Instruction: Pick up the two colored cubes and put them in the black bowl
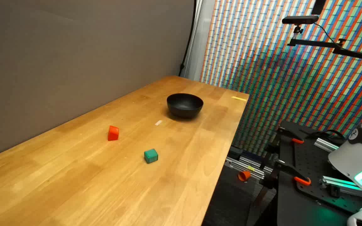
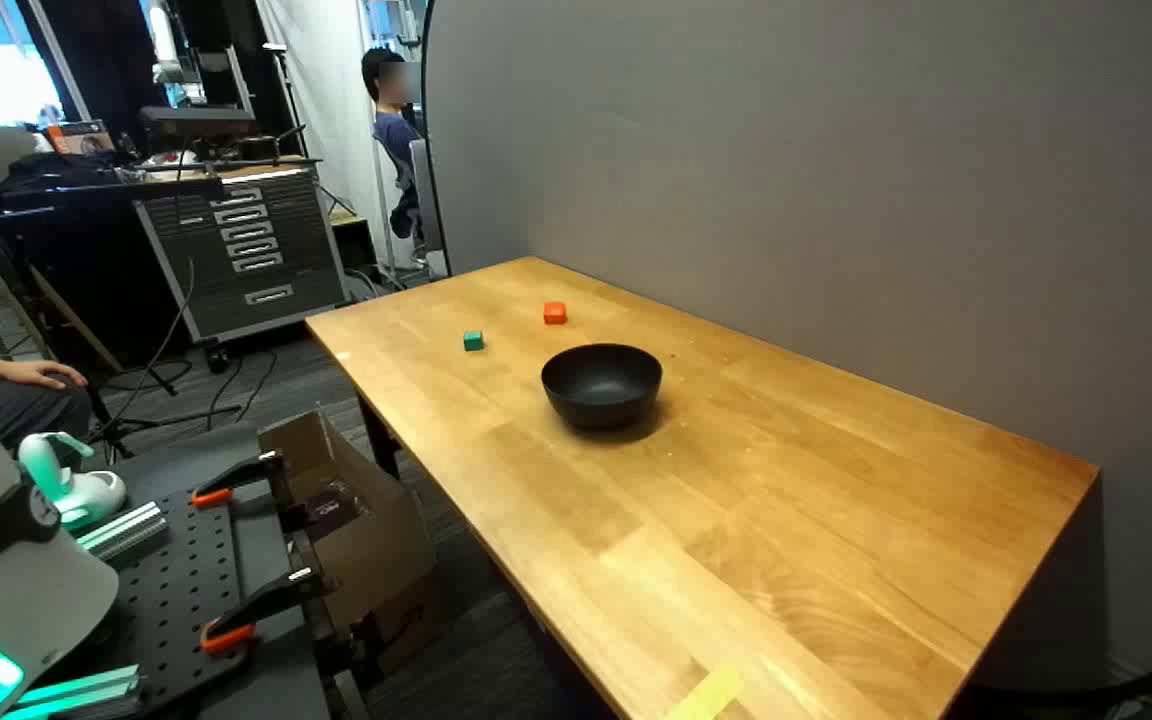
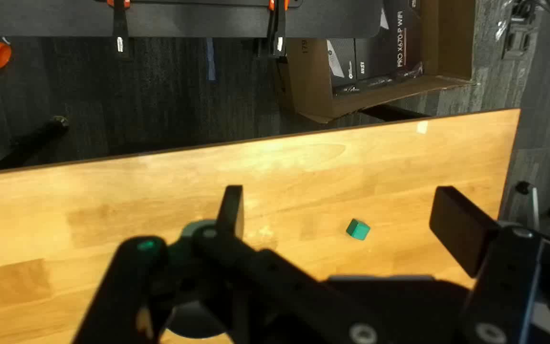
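Observation:
The red cube (image 1: 113, 133) and the green cube (image 1: 151, 156) lie apart on the wooden table in both exterior views, where they also show as the red cube (image 2: 555, 313) and the green cube (image 2: 473, 341). The black bowl (image 1: 184, 106) stands upright on the table; its visible inside looks empty (image 2: 602, 385). In the wrist view my gripper (image 3: 343, 210) is open and empty, high above the table. The green cube (image 3: 358, 230) appears between its fingers, well below them. The bowl (image 3: 195, 321) is mostly hidden behind the left finger. The red cube is out of view there. The second exterior view shows the gripper.
The wooden table (image 2: 836, 520) runs along a grey partition (image 2: 836, 200). The robot base (image 1: 357, 157) stands on a black bench with clamps, across a gap from the table. An open cardboard box (image 2: 366, 540) sits in that gap. A person's hand (image 2: 41, 373) shows beyond the bench.

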